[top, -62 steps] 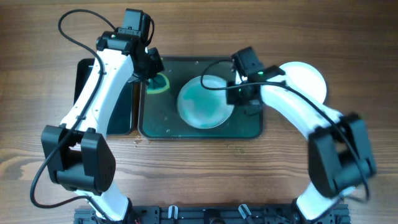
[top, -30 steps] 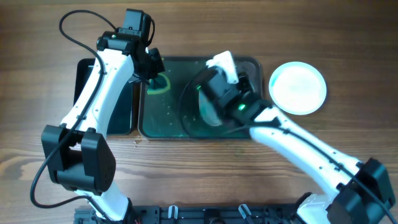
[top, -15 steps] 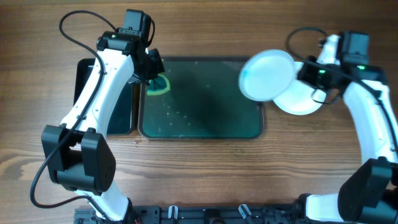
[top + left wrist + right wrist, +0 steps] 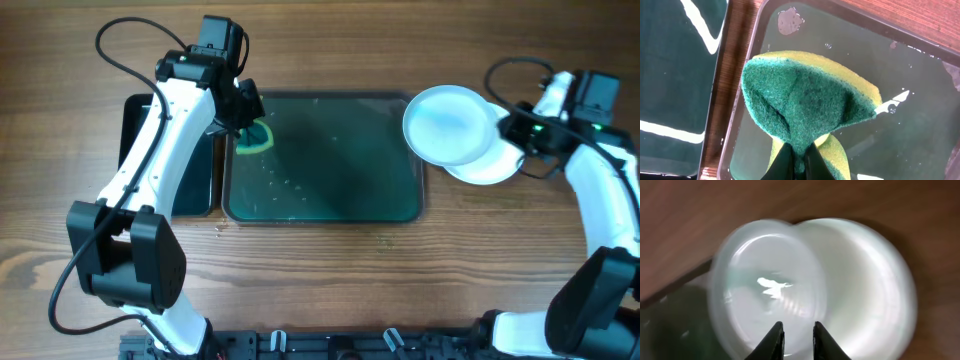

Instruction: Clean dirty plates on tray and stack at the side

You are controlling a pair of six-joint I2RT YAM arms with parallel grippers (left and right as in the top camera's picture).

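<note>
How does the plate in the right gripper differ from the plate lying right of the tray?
The gripped plate is pinched at its rim by the right gripper; the other plate lies on the table, ungripped. The gripped plate shows whole from overhead, overlapping the tray's right end; the other plate is partly hidden under it. Both are round and white.

I found the tray (image 4: 330,175) floor open across its middle and right; only the sponge (image 4: 260,140), pinched in the left gripper (image 4: 798,160), blocked its far-left corner. The left arm (image 4: 165,140) lay across the tub (image 4: 200,180), barring that side from above. The plate (image 4: 450,125) in the right gripper (image 4: 512,131) hung over the tray's right rim and a second plate (image 4: 497,168), while bare table (image 4: 320,270) ran along the near side.
</note>
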